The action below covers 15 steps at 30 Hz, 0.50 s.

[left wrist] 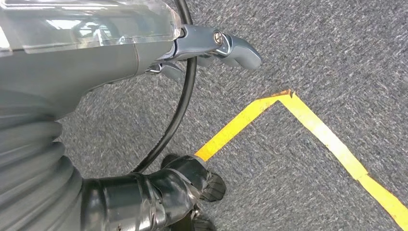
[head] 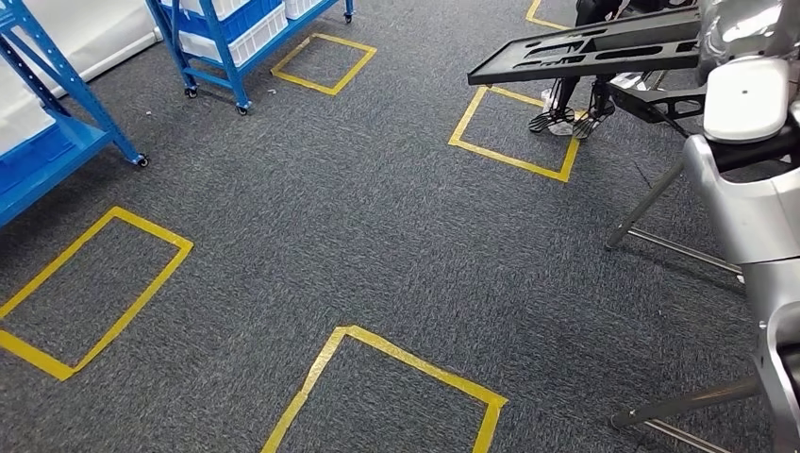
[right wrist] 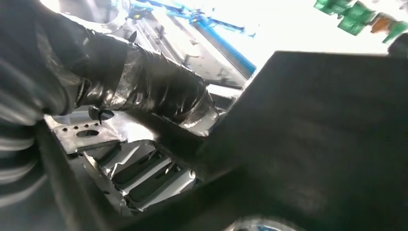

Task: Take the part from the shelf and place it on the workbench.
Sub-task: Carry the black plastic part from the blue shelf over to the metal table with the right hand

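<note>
Long flat black part with cut-out slots (head: 590,45) held up at the right of the head view, above the grey carpet floor (head: 377,217), well away from the blue metal shelves with white bins (head: 226,28) at the far left. So the taking from the shelf judged as done; the carrying in progress; the placing not yet done, and no workbench visible anywhere in these pictures.

Right hand (right wrist: 144,91), wrapped in glossy black tape, seen in the right wrist view lying over the edge of the same black part (right wrist: 312,134), dark fingers (right wrist: 187,103) pressed on it; judged as grasping the part, though the exact grip partly hidden by blur and shadow. Silver perforated metal (right wrist: 86,132) just under the hand, perhaps a piece of the part or of the hand, impossible to say which.

Left hand (left wrist: 159,192) hanging down over the carpet, near a corner of yellow floor tape (left wrist: 288,96), holding nothing; whether fingers apart or curled in, cannot tell from this picture.

Several yellow tape squares (head: 94,293) marked on the floor. Black openwork objects standing behind the part, near one tape square.

Still to do, by judgement: finding the workbench, walking to it, setting the part down flat, letting go
</note>
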{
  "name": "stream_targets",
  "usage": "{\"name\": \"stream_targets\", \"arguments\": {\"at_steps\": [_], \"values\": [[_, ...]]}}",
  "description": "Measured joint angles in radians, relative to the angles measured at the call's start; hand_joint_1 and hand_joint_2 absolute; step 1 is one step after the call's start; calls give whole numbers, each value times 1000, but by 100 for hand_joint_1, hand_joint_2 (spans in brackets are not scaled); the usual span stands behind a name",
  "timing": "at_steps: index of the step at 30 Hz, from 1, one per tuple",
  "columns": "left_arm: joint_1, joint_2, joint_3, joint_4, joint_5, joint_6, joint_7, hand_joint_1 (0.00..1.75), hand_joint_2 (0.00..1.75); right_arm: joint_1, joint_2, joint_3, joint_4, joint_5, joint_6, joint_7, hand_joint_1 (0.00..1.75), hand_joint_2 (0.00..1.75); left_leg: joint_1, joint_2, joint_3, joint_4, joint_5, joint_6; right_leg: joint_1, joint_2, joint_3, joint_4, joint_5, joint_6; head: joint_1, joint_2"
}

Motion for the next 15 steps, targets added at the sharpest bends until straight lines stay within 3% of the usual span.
{"name": "stream_targets", "arguments": {"at_steps": [2,3,4,6,8,10,12,14,15], "values": [[1,0,1,0,-1,0,0,0,175,-1,-2,5,2,0,-1,3,175,175,-1,13,-2,1,0,2,0,-8,-52,119,-49,5,0,0],[1,0,1,0,-1,0,0,0,175,-1,-3,7,3,-1,-1,5,175,175,-1,19,-2,3,-1,2,0,-9,-64,147,-52,7,0,0],[1,0,1,0,-2,0,0,0,175,-1,-6,8,4,-1,-2,6,175,175,0,25,-2,5,-3,1,-1,-13,-55,134,-35,8,0,0],[1,-1,1,0,-5,0,0,0,175,-4,-12,8,4,-2,-3,8,175,175,0,36,-2,15,-11,-3,-1,-33,11,12,24,9,0,0],[1,-1,1,0,-10,0,0,0,175,-9,-18,8,4,-5,-4,12,175,175,-5,44,-5,27,-19,-11,5,-53,65,-93,55,2,0,0],[0,-1,1,0,-12,2,0,0,175,-14,-24,8,4,-7,-5,16,175,175,-9,53,-6,31,-23,-18,12,-49,71,-110,56,-7,0,0],[-1,-2,1,0,-13,2,0,0,175,-18,-31,8,4,-9,-5,18,175,175,-8,58,-6,35,-29,-26,8,-36,71,-115,60,-18,0,0],[-1,-3,1,0,-14,2,0,0,175,-23,-35,8,2,-10,-5,20,175,175,-4,41,-27,87,-67,-35,3,-25,73,-121,65,-31,0,0],[-1,-3,1,0,-15,2,0,0,175,-24,-36,8,0,-11,-5,21,175,175,-1,28,-52,142,-99,-39,2,-20,73,-123,67,-36,-1,0]]}}
